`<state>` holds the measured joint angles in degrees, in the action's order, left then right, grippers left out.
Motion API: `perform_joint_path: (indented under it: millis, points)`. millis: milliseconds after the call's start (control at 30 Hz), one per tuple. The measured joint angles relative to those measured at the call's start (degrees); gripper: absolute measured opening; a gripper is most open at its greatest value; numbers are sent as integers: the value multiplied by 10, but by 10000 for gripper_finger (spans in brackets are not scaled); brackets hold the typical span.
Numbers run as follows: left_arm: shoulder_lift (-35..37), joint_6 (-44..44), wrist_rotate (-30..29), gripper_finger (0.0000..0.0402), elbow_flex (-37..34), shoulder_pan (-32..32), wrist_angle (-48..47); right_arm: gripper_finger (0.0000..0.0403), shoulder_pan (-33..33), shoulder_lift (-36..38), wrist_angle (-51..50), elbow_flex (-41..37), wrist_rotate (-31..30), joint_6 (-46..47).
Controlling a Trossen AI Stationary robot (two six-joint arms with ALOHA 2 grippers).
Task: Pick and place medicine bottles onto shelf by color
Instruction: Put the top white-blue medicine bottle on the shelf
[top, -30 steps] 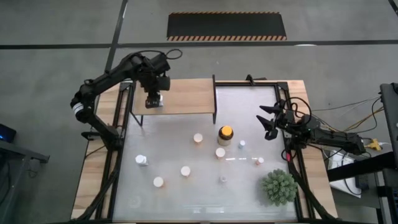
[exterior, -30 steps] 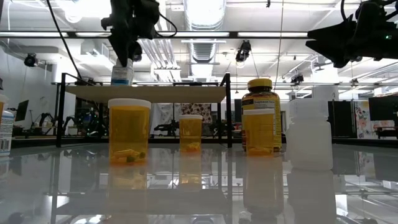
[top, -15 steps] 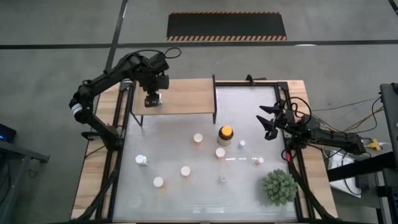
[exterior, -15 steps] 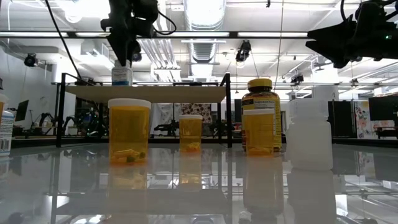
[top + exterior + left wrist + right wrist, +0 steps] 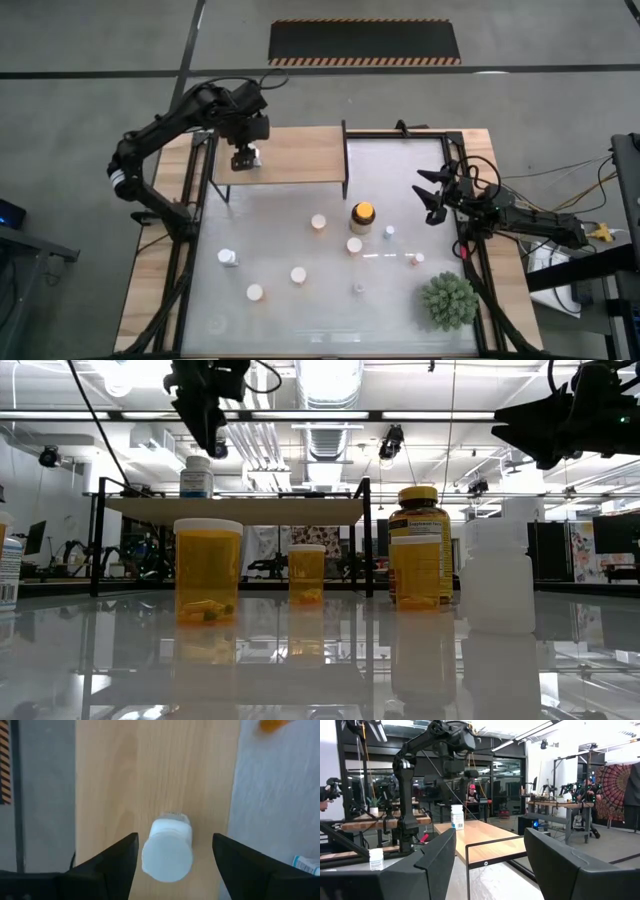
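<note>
The left gripper (image 5: pixel 172 857) is hanging partly open directly above a white bottle (image 5: pixel 167 849), which is standing upright on the shelf (image 5: pixel 125 780) between and below the spread fingers (image 5: pixel 107 865). From table level the bottle (image 5: pixel 196 477) is sitting clear under the gripper (image 5: pixel 208 430), with daylight showing between cap and claw, so nothing is being gripped. From overhead, that gripper (image 5: pixel 245 155) is sitting over the shelf's (image 5: pixel 300 155) left end.

Across the table the right gripper (image 5: pixel 428 197) is waiting at the right edge, jaws parted and empty, well away from everything.

Out on the tabletop, far below and to the right of the left claw, the remaining bottles are waiting: the amber jar (image 5: pixel 362 216) with its yellow cap, an orange bottle (image 5: pixel 319 222) beside it, another orange bottle (image 5: pixel 208 570) closest to the low camera, and a white one (image 5: pixel 229 257) nearer the left edge.

The danger here, I'd say, is sideways travel at this height: a finger is hanging on either side of the cap, and a swing before the claw is fully clear could clip the bottle and topple it, or roll it off the shelf's near edge.
</note>
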<state>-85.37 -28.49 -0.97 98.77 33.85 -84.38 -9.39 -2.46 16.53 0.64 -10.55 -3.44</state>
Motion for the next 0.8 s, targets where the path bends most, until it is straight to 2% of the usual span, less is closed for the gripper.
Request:
perform_joint_path:
  millis: [133, 233, 400, 567, 633, 800]
  points:
    - [16, 12, 1, 233, 1, -20, -1, 226, 0, 0, 1, 0, 0, 6]
    - [31, 28, 2, 207, -5, -49, 0, 226, 0, 0, 3, 0, 0, 11]
    - [45, 87, -1, 120, -46, -113, 8, 226, 0, 0, 3, 0, 0, 16]
    - [50, 118, -14, 18, -130, -140, 45, 226, 0, 0, 3, 0, 0, 16]
    - [49, 118, -34, 8, -160, -141, 45, 226, 0, 0, 3, 0, 0, 16]
    - [48, 127, -148, 10, -215, -139, 82, 226, 0, 0, 3, 0, 0, 15]
